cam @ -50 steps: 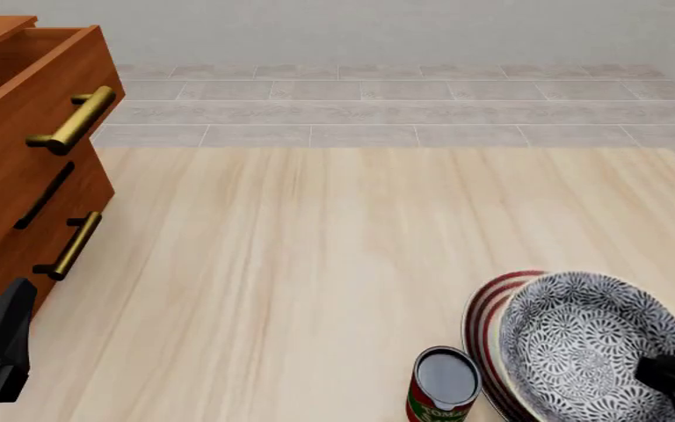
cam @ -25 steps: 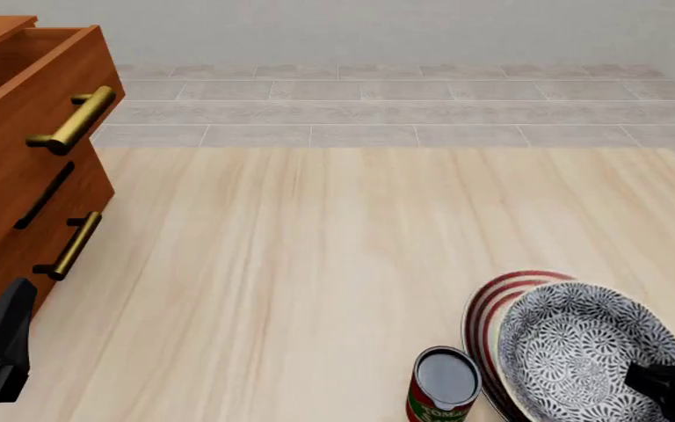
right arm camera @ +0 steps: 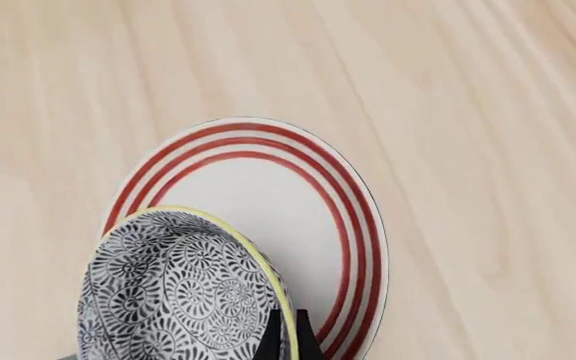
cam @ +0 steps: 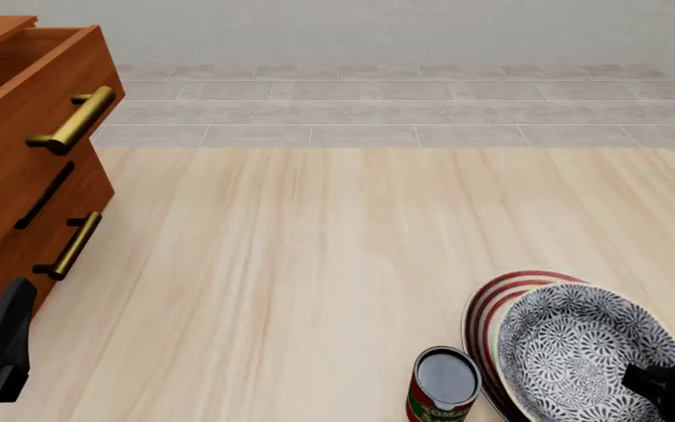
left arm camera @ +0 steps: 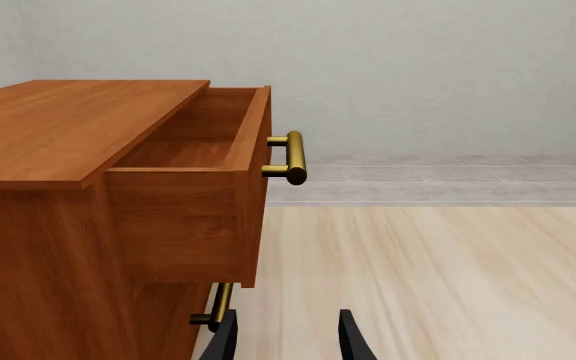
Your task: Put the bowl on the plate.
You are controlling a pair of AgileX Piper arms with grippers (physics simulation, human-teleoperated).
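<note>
A: What is the right pincer (right arm camera: 287, 335) doing?

B: Its two fingers are pinched nearly together on the yellow-green rim of the bowl (right arm camera: 173, 292), so it has hold of the bowl by its edge.

A: What changed just now?

B: Over the last second the bowl has sunk a little and slid slightly to the left. It now lies over the near part of the plate (right arm camera: 268, 191), whose red rings show beyond the fingertips.

A: Meaning?

B: I'd judge the placing nearly finished; letting go remains.

A: And further out?

B: A can (cam: 443, 384) stands just beside the plate. The left pincer (left arm camera: 286, 339), well apart by the drawer cabinet (left arm camera: 88, 195), is parted and holds nothing.
</note>
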